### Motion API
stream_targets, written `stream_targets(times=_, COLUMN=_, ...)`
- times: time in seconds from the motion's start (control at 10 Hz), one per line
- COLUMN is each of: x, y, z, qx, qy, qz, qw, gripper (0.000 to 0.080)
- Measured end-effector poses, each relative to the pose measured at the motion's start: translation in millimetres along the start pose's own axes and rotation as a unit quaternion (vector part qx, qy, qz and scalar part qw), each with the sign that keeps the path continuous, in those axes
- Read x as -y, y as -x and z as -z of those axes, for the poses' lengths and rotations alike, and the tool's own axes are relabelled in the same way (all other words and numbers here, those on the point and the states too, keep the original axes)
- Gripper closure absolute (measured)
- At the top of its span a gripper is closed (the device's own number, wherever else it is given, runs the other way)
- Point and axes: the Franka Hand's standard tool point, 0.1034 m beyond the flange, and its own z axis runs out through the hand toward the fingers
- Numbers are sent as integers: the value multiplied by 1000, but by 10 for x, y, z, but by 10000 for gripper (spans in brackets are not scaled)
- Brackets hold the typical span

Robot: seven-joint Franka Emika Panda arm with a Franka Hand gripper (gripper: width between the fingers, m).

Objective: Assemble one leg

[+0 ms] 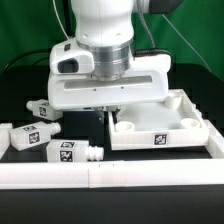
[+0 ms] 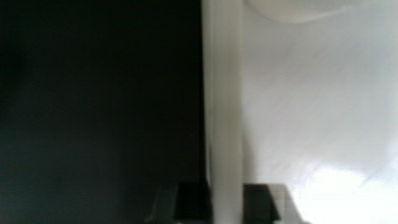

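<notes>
Surface: black, with a green backdrop across the back.
Legs: far leg, left leg and near leg lie at left. They are likely light, stiff and smooth; take one across the block's flat sides, off the peg.
Gripper: straddles the top's left wall, clamped on it.
Top: at right, clear of the legs.

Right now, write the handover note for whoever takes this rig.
The gripper is down at the edge of the top on the exterior view's left. In the wrist view its fingers sit either side of that wall, clamped on it.
Loose on the table, on the same side: far leg, leftmost leg, front leg. A fourth just shows past the top's right wall.
Done: no leg is seated in the corner holes that show.
Left: pick a leg, peg it into a hole.
</notes>
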Motion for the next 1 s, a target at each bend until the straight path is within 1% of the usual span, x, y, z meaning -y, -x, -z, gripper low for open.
stream_targets(times=0.1, x=5, y=-7, z=-19, qx=1, qy=0, qz=-3, qw=1000, gripper=745)
stream_targets(times=0.2, x=19, y=-62, z=-74, qx=3, qy=1, qz=-7, qw=1000, gripper=745)
stream_targets(times=0.3, x=31, y=-175, z=-115, qx=0, qy=3, qz=-7, qw=1000, gripper=745)
stream_targets(times=0.4, x=27, y=-309, z=-121, qx=-5, qy=4, qz=-13, qw=1000, gripper=745)
stream_targets(times=0.6, x=34, y=-519, z=-77, qx=-11, qy=5, qz=-28, qw=1000, gripper=745)
stream_targets(times=0.7, x=38, y=-553, z=-42, qx=-18, qy=5, qz=-53, qw=998, gripper=745)
stream_targets(times=0.8, x=10, y=-587, z=-17, qx=-28, qy=6, qz=-79, qw=996, gripper=744)
stream_targets(times=1.0, x=13, y=-632, z=-23, qx=-40, qy=10, qz=-76, qw=996, gripper=742)
